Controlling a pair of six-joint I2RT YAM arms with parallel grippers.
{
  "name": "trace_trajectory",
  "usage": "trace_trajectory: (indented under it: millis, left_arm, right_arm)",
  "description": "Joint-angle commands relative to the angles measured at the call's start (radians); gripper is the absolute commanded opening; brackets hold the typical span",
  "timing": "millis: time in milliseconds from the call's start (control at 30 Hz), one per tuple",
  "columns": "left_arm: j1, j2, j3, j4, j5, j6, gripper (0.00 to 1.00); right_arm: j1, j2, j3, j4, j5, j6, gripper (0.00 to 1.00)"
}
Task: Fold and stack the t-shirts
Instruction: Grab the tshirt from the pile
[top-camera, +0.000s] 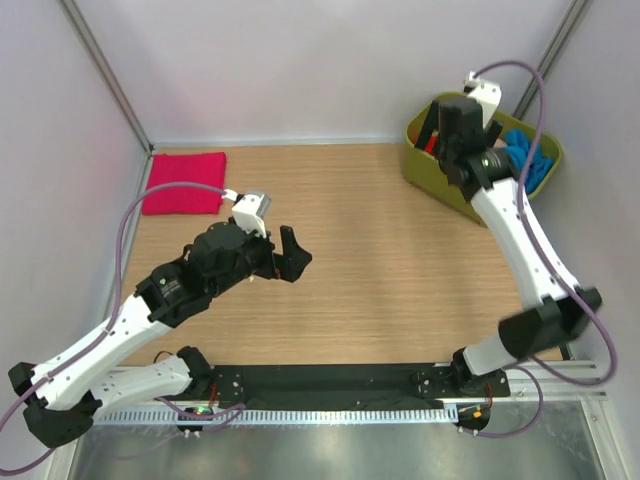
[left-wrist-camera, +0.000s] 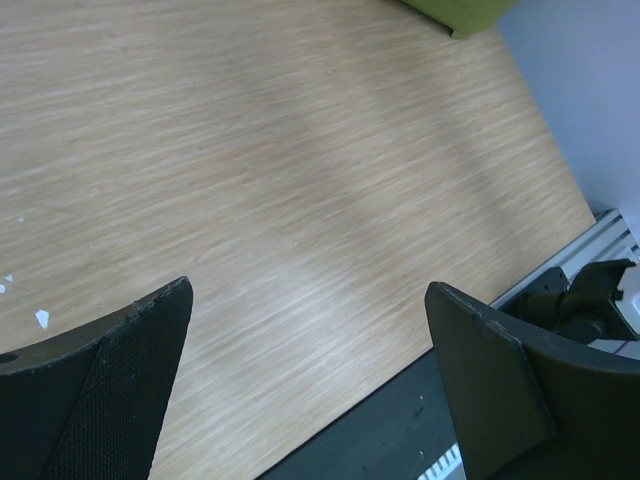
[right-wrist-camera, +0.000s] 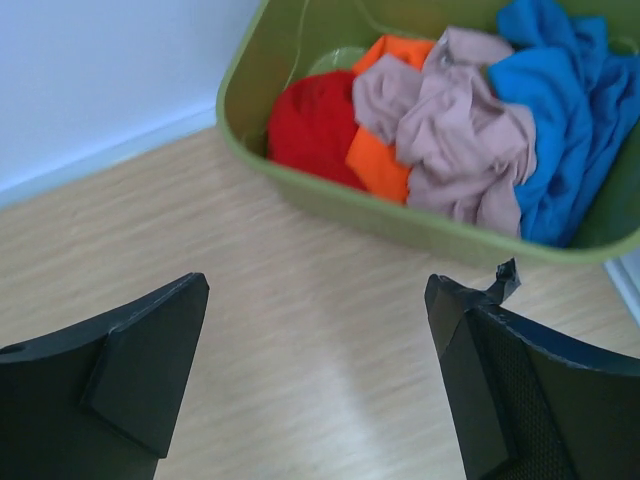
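A red t-shirt (right-wrist-camera: 315, 125), orange t-shirt (right-wrist-camera: 385, 165), dusty-pink t-shirt (right-wrist-camera: 455, 130) and blue t-shirt (right-wrist-camera: 570, 110) lie crumpled in the olive-green tub (right-wrist-camera: 400, 225) at the far right of the counter (top-camera: 380, 260). A folded magenta t-shirt (top-camera: 184, 183) lies far left. The right tool (right-wrist-camera: 315, 283), released, faces the tub. The left tool (left-wrist-camera: 308, 290), released, hangs mid-counter.

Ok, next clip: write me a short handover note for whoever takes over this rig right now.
Left end effector: open, empty, over the bare table.
Right end effector: open, empty, just short of the green tub.
Done: magenta t-shirt lies folded at the table's far-left corner.
Left: red t-shirt, orange t-shirt, dusty-pink t-shirt and blue t-shirt lie crumpled in the tub; each needs folding and stacking, presumably on the magenta one.
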Motion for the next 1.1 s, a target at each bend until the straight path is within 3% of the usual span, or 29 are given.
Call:
trace_trajectory:
  millis: [0,100,300,567,767,833,900,933,967,1000,1033,1067]
  left_arm:
    - [0.000,-0.021,-0.034,0.044,0.026,-0.061,1.00]
    - [-0.001,-0.012,-0.083,0.112,0.077,-0.105,1.00]
    - [0.000,0.025,-0.083,0.129,0.095,-0.124,0.97]
    - [-0.001,0.046,-0.080,0.126,0.036,-0.118,0.97]
    - [-0.001,0.080,-0.063,0.120,0.020,-0.095,0.97]
    - [0.000,0.098,-0.057,0.114,0.011,-0.092,0.97]
    - [0.000,0.112,-0.052,0.115,0.013,-0.090,0.97]
    - [0.000,0.118,-0.051,0.118,0.016,-0.092,0.97]
    - [-0.001,0.123,-0.041,0.120,0.020,-0.090,0.97]
    - [0.000,0.134,-0.040,0.118,0.035,-0.092,0.97]
    - [-0.001,0.137,-0.034,0.117,0.045,-0.090,0.97]
    - [0.000,0.140,-0.031,0.117,0.054,-0.092,0.97]
  right_arm:
    - [-0.125,0.228,0.241,-0.007,0.083,-0.102,0.97]
    - [-0.222,0.373,0.376,-0.043,-0.031,-0.116,0.92]
    - [-0.351,0.515,0.448,-0.028,-0.105,-0.057,0.79]
    - [-0.468,0.680,0.447,0.066,-0.303,-0.063,0.81]
    - [-0.488,0.771,0.481,0.097,-0.378,-0.070,0.80]
    - [-0.488,0.788,0.479,0.117,-0.386,-0.078,0.69]
    - [-0.486,0.791,0.484,0.146,-0.383,-0.092,0.51]
    - [-0.488,0.788,0.494,0.147,-0.382,-0.101,0.35]
    - [-0.488,0.780,0.516,0.147,-0.383,-0.112,0.27]
    - [-0.486,0.758,0.530,0.147,-0.392,-0.115,0.09]
    - [-0.488,0.736,0.540,0.149,-0.392,-0.109,0.01]
    - [-0.488,0.712,0.545,0.169,-0.395,-0.099,0.01]
